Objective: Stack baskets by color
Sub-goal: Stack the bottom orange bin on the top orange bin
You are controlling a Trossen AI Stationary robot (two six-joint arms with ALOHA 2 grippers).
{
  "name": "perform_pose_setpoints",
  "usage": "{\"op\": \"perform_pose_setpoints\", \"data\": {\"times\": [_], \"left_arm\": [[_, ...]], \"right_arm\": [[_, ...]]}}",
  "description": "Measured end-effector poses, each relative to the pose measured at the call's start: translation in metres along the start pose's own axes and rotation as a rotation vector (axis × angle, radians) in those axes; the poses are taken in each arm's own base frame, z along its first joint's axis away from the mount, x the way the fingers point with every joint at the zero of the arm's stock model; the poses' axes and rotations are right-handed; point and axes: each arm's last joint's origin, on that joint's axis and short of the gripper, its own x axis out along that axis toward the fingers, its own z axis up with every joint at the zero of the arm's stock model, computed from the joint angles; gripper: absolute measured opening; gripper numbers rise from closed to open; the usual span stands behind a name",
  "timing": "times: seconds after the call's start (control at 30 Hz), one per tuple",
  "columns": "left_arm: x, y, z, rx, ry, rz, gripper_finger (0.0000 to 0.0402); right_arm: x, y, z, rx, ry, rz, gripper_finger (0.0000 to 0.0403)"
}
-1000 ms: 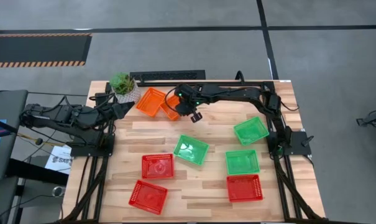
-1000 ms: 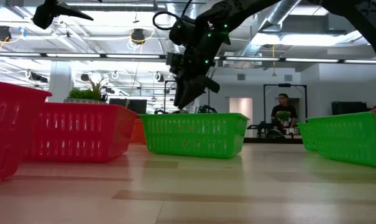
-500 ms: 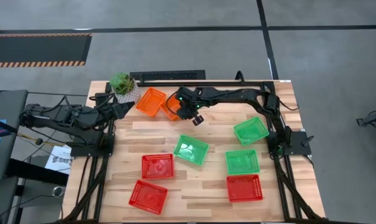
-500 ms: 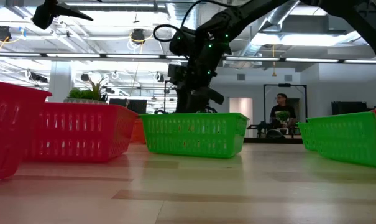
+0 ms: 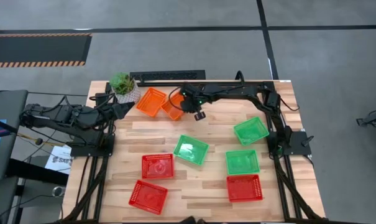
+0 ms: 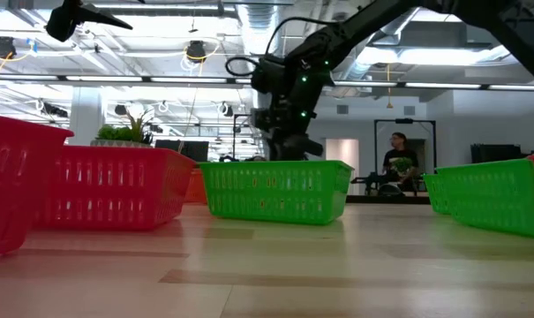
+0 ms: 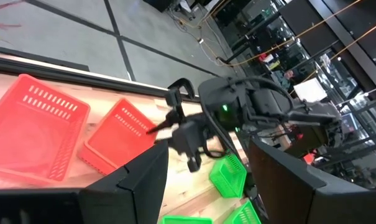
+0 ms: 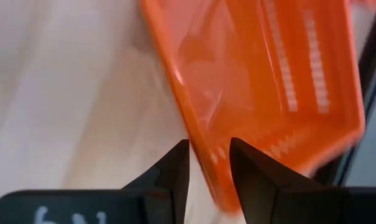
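Observation:
Two orange baskets lie at the table's far side, one (image 5: 151, 101) next to the other (image 5: 171, 107). My right gripper (image 8: 207, 146) points steeply down at the right-hand orange basket (image 8: 268, 81), open a little, its fingers astride that basket's wall. Three green baskets (image 5: 191, 149) (image 5: 250, 130) (image 5: 242, 162) and three red baskets (image 5: 158, 166) (image 5: 148, 196) (image 5: 244, 187) rest flat on the wood nearer me. My left gripper (image 7: 215, 186) hangs open at the table's left edge, with nothing between its fingers. My right gripper has one finger (image 8: 175, 168) outside and one finger (image 8: 253, 168) inside the orange basket's side wall (image 8: 209, 134), coming from above at a slant. Whether the fingers touch the wall I cannot tell. The basket lies on the table.
A green plant in a white pot (image 5: 123, 85) stands at the far left corner, close to the orange baskets. A black rail (image 5: 169, 76) runs along the far edge. Bare wood shows at the table's middle (image 5: 209, 127). A person (image 6: 399, 163) sits far off in the room.
My right gripper has come down toward the right-hand orange basket and rolled a little. In the low view it has sunk behind the green basket's rim. The baskets have stayed where they were.

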Motion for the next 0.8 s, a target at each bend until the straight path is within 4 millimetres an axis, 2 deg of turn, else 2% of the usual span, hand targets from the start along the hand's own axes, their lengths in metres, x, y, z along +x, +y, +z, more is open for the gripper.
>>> {"op": "perform_pose_setpoints", "data": {"times": [0.27,0.4,0.53,0.7,0.8], "left_arm": [[0.0,0.0,0.0,0.0,0.007,-0.003,0.021],[0.0,0.0,0.0,0.0,0.008,-0.004,0.021],[0.0,0.0,0.0,0.0,0.015,-0.006,0.021],[0.0,0.0,0.0,0.0,0.016,-0.007,0.021],[0.0,0.0,0.0,0.003,0.016,-0.006,0.021]], "right_arm": [[0.001,-0.016,-0.025,0.152,0.098,-0.02,0.0127],[-0.011,-0.023,-0.025,0.195,0.112,-0.077,0.0127],[-0.03,-0.028,-0.012,0.209,0.077,-0.105,0.0127],[-0.05,-0.024,0.02,0.172,-0.016,-0.136,0.0128],[-0.059,-0.018,0.043,0.127,-0.155,-0.123,0.013]]}}
